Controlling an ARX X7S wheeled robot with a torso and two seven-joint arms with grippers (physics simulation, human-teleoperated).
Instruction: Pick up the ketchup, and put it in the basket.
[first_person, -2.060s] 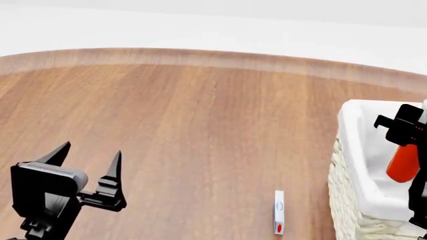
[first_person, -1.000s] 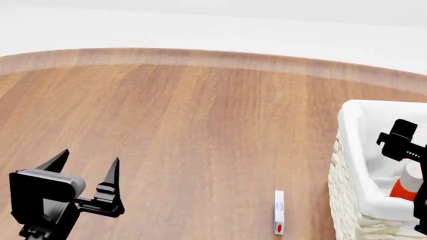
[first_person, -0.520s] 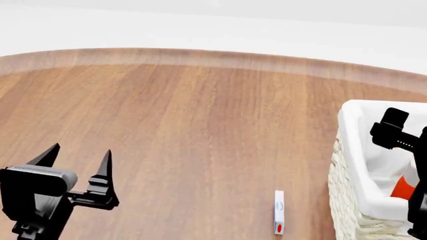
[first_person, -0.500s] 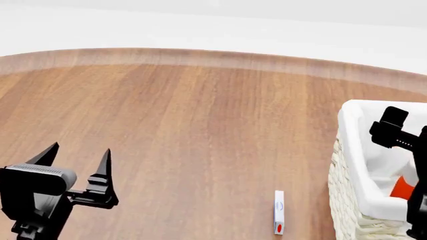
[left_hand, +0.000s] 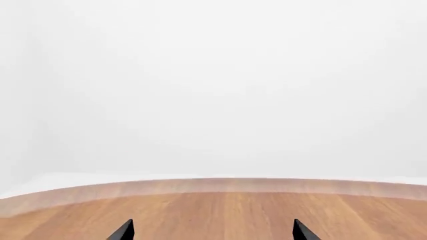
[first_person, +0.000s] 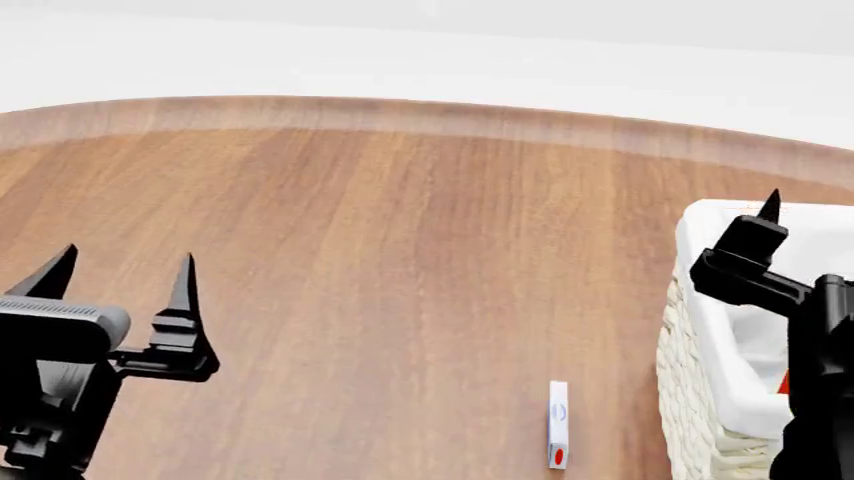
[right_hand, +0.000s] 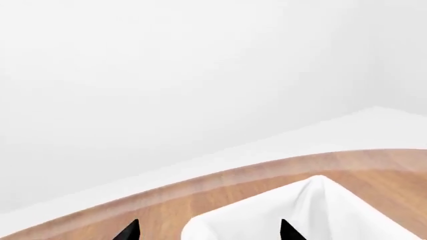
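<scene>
While the orange-red ketchup bottle (first_person: 783, 381) is lying inside the cream wicker basket (first_person: 694, 380), the empty, spread right gripper (right_hand: 207, 232) is rising above it, ideally straight up.

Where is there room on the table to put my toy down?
Lots of bare wood lies between the left claw and the small white box, back to the table's far edge. The right is crowded: the basket and right claw sit there.
</scene>
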